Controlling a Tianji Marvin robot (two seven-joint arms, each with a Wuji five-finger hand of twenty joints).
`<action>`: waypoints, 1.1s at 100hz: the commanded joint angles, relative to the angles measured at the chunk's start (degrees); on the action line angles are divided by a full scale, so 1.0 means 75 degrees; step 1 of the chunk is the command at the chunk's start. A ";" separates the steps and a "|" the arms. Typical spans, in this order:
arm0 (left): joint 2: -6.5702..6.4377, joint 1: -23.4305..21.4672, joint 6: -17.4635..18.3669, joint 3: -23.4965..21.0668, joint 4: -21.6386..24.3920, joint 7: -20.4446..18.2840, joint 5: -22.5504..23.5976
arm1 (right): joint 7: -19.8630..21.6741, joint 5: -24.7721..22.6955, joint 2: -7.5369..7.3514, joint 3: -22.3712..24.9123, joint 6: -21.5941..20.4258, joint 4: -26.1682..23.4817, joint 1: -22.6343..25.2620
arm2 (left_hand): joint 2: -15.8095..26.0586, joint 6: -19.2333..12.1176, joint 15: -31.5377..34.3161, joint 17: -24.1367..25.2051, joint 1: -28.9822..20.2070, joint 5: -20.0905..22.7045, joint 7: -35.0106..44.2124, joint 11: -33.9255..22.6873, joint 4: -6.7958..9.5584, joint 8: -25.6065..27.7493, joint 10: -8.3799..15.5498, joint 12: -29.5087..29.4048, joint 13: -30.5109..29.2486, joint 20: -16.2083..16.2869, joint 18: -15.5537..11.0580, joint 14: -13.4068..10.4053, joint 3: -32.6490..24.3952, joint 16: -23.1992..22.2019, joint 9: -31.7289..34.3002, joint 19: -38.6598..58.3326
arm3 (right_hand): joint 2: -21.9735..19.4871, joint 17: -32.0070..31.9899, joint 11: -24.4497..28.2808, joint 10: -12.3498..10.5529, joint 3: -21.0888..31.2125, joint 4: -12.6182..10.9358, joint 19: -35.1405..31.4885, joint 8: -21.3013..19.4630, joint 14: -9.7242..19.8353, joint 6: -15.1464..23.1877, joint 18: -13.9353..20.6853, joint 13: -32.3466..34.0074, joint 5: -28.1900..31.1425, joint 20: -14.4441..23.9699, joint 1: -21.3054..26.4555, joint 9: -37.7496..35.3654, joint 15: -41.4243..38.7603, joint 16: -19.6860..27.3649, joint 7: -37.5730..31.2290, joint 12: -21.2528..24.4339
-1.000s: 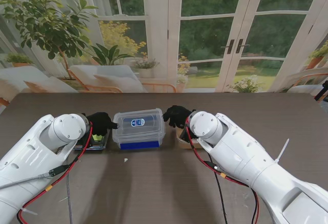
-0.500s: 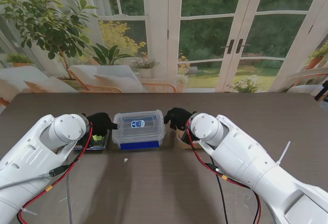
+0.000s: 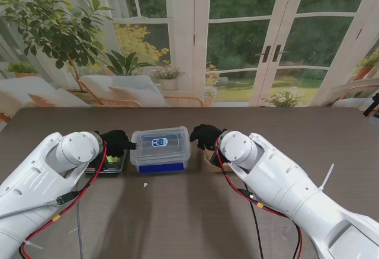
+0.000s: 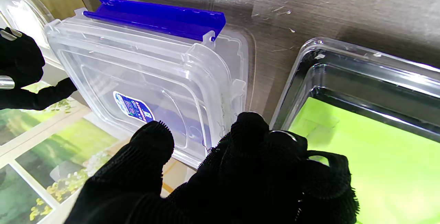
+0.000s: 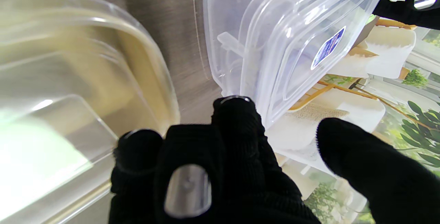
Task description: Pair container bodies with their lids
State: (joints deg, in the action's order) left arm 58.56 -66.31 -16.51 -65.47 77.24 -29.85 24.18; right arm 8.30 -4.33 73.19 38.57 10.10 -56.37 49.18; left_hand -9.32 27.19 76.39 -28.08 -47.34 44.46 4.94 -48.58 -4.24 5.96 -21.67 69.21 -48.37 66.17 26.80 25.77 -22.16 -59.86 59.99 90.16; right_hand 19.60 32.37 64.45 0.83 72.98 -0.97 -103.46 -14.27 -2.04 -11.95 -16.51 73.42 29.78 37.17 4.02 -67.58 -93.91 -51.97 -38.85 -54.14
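Hands flank lidded clear box (image 3: 160, 148) to seat lid: left hand (image 3: 116, 142) fingertips touching its end, right hand (image 3: 205, 135) alongside (contact unclear), fingers loosely spread, gripping nothing

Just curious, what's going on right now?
Left hand and right hand flank the lidded clear box, holding nothing. Green tray and beige tub beside.

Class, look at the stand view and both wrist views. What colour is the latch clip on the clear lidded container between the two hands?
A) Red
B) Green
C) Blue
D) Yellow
C: the clear container between the left hand and right hand carries a blue clip along its side nearer to me.
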 commanded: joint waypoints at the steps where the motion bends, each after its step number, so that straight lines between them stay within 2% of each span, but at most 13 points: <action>1: 0.0053 0.0049 0.0036 0.0005 0.0040 -0.0193 -0.0022 | 0.0120 -0.0030 0.0031 -0.0016 0.0017 -0.0133 0.0021 | 0.0329 -0.0733 0.0213 0.0218 0.0221 -0.0132 -0.0142 -0.0048 0.0097 -0.0108 -0.0105 0.0060 0.0054 0.0081 -0.0354 0.0324 0.0162 -0.0147 -0.0043 -0.0332 | 0.0046 0.3994 0.0219 0.0117 0.0011 0.0144 -0.0493 -0.0036 0.0029 0.0944 -0.0227 0.0232 -0.0301 0.0136 -0.0118 0.0006 -0.0278 0.0054 -0.0146 0.0024; 75: 0.0000 0.0055 0.0059 -0.0061 0.0097 -0.0371 0.0105 | 0.0144 -0.0374 -0.0100 -0.0035 -0.0036 -0.0285 0.0078 | 0.0355 -0.0670 0.0202 0.0251 0.0200 -0.0119 -0.0135 -0.0019 0.0101 -0.0109 -0.0097 0.0040 0.0067 0.0078 -0.0380 0.0313 0.0215 -0.0142 -0.0056 -0.0354 | 0.0101 0.3985 0.0204 0.0096 -0.0036 0.0159 -0.0477 -0.0014 0.0112 0.0904 -0.0223 0.0236 -0.0121 0.0136 -0.0144 -0.0004 -0.0263 0.0053 -0.0176 0.0051; 110: -0.0044 -0.0008 0.0129 -0.0228 0.0244 -0.0469 0.0342 | 0.0112 -0.0329 -0.0072 -0.0060 -0.0018 -0.0310 0.0103 | 0.0354 -0.0621 0.0202 0.0232 0.0205 -0.0095 -0.0126 -0.0011 0.0104 -0.0106 -0.0093 0.0029 0.0067 0.0072 -0.0376 0.0313 0.0235 -0.0143 -0.0044 -0.0349 | 0.0113 0.3985 0.0190 0.0085 -0.0027 0.0157 -0.0476 0.0002 0.0080 0.0888 -0.0223 0.0235 -0.0112 0.0136 -0.0136 -0.0023 -0.0271 0.0047 -0.0147 0.0060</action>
State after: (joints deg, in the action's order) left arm 58.26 -66.37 -15.63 -66.89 78.49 -32.18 26.72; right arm 8.41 -6.88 72.28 38.33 10.14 -58.08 49.61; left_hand -8.74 24.56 76.33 -27.96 -47.38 44.50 4.70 -48.54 -4.24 5.65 -21.21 69.17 -48.34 66.17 26.64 25.77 -21.41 -59.86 59.79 90.04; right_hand 19.60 32.37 64.45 0.84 72.95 -0.97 -103.46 -14.27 -2.04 -8.86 -16.53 73.42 29.78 37.17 4.02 -67.58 -93.91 -51.97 -39.67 -54.14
